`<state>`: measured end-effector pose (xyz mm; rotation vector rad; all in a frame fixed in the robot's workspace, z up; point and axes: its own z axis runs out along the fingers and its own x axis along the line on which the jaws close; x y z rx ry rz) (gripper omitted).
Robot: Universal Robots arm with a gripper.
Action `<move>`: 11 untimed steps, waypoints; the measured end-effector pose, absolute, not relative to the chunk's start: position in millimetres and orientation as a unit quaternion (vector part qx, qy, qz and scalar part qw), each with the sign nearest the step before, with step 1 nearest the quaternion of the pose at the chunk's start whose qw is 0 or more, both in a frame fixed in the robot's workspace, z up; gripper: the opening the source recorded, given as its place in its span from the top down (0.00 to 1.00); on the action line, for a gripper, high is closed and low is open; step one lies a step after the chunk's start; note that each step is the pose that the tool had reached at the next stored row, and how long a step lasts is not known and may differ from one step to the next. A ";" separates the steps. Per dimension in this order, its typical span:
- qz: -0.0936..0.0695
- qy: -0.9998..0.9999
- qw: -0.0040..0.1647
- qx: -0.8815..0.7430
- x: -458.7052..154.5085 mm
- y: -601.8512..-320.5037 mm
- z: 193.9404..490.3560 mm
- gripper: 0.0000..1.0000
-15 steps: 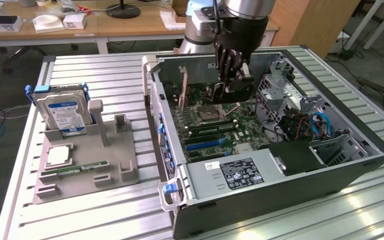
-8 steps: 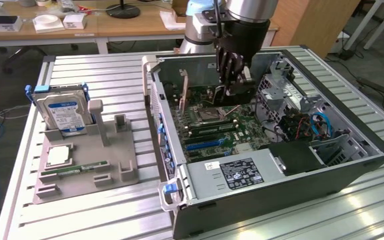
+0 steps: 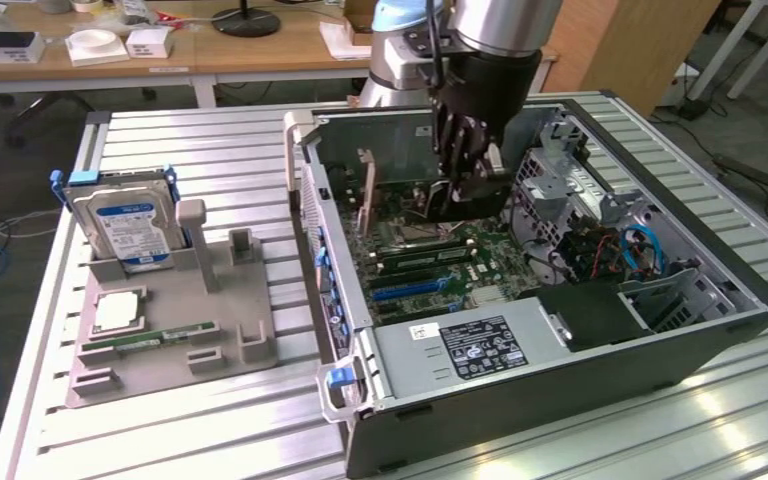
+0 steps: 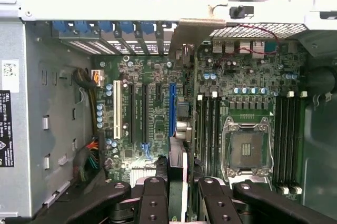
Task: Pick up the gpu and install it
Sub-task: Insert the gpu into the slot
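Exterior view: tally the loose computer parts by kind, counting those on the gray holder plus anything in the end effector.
Hard drive, upright on the holder: 1
Square silver chip, on the holder: 1
Green RAM stick, on the holder: 1
gpu, held by the end effector: 1
Total: 4

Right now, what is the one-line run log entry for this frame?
gripper: shut on thin dark gpu card | place: inside open dark computer case, over green motherboard | seating: cannot tell
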<state>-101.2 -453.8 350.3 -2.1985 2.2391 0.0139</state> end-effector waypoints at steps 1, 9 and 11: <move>0.004 0.714 0.002 -0.701 -101.7 -454.4 349.4 0.73; 0.004 0.714 0.002 -0.701 -105.0 -457.1 339.0 0.73; 0.004 0.714 0.002 -0.701 -105.7 -457.4 335.8 0.73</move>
